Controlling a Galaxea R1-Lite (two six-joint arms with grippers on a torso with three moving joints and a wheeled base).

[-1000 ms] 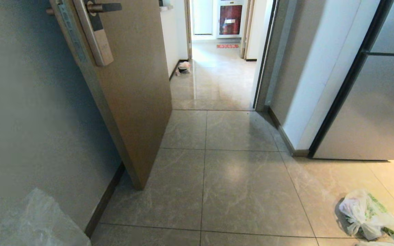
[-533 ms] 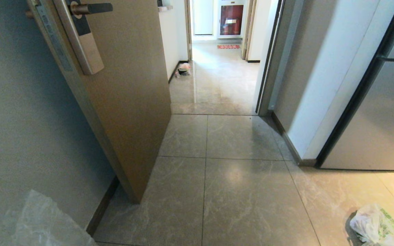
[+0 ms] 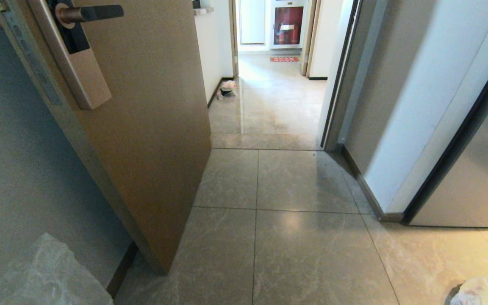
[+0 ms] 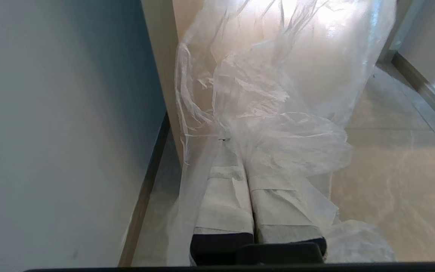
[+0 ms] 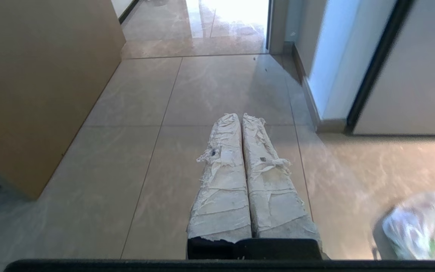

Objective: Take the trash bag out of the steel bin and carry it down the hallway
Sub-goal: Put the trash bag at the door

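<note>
The clear crinkled trash bag [image 4: 285,75] hangs from my left gripper [image 4: 240,151], whose tape-wrapped fingers are shut on its gathered plastic; the film drapes back over both fingers. In the head view only a corner of the trash bag [image 3: 45,275] shows at the lower left, beside the wall. My right gripper [image 5: 241,118] is shut with nothing in it and hangs above the grey marbled tiles. The hallway [image 3: 269,106] runs straight ahead through an open doorway. The steel bin is out of view.
A brown door [image 3: 151,127] stands ajar close on the left, its edge just ahead of the bag. A grey wall [image 3: 15,169] flanks the left; a white wall corner [image 3: 396,148] and grey panel [image 3: 472,186] the right. A white green-printed bag [image 3: 479,292] lies lower right; a small bag [image 3: 228,88] lies far ahead.
The whole view has shifted as the robot rolls forward: the door and doorway are nearer and the white green-printed bag has slid almost out at the lower right. Both arms keep still.
</note>
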